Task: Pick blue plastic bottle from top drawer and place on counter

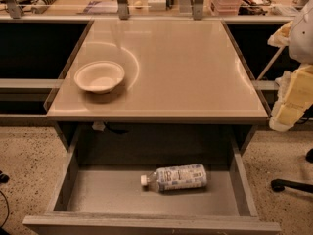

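— Where's the bottle [175, 177]?
— Lying on its side in the open drawer [98, 195], cap left, easy to reach from above. My gripper [291, 102] hangs right of the counter [186, 67]; it is fully open.

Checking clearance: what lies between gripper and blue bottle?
Camera view: only the counter corner and top drawer wall, between gripper at right edge and blue plastic bottle.

Off the counter's [186, 67] right edge, the arm [304, 33] shows a smooth, rounded white shell. Below it, the tool [289, 104] is made of pale cream-yellow blocky segments with whitish rounded ends, stacked beside the counter's front right corner.
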`<state>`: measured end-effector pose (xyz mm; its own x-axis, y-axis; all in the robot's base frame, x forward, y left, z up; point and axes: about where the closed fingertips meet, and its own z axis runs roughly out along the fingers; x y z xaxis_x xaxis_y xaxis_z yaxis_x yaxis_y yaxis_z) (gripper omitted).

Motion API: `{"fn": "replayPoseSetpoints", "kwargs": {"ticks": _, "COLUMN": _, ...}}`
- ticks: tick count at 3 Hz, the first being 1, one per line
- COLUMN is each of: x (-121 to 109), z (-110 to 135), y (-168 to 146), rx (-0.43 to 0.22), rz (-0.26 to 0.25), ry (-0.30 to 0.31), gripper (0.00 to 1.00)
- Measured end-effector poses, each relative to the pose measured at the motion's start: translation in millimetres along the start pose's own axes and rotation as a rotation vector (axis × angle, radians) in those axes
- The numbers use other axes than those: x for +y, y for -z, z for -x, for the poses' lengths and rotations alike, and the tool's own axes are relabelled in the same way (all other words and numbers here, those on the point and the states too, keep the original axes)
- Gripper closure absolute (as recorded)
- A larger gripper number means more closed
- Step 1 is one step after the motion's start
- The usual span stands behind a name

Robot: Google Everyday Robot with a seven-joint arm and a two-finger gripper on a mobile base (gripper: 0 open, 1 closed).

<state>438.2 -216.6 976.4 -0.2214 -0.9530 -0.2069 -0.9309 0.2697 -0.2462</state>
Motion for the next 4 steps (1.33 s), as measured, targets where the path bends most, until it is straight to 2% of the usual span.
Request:
{"fn": "replayPoseSetpoints", "kwargs": {"ticks": 1, "x": 0, "z": 0, "y": 0, "rx": 0.0, "rz": 0.0, "ry": 0.0, "gripper": 0.0}}
{"fn": "replayPoseSetpoints", "kwargs": {"ticks": 2, "x": 12, "z": 6, "y": 0, "rx": 0.009, "rz": 0.006, "ry": 0.024, "gripper": 0.0}}
{"fn": "replayPoseSetpoints", "kwargs": {"ticks": 3, "x": 44, "z": 7, "y": -41, "rx": -0.023, "rz": 0.096, "ry": 0.055, "gripper": 0.0}}
{"fn": "replayPoseSetpoints", "kwargs": {"ticks": 4, "x": 92, "z": 9, "y": -104, "rx": -0.108, "rz": 0.201, "ry": 0.034, "gripper": 0.0}}
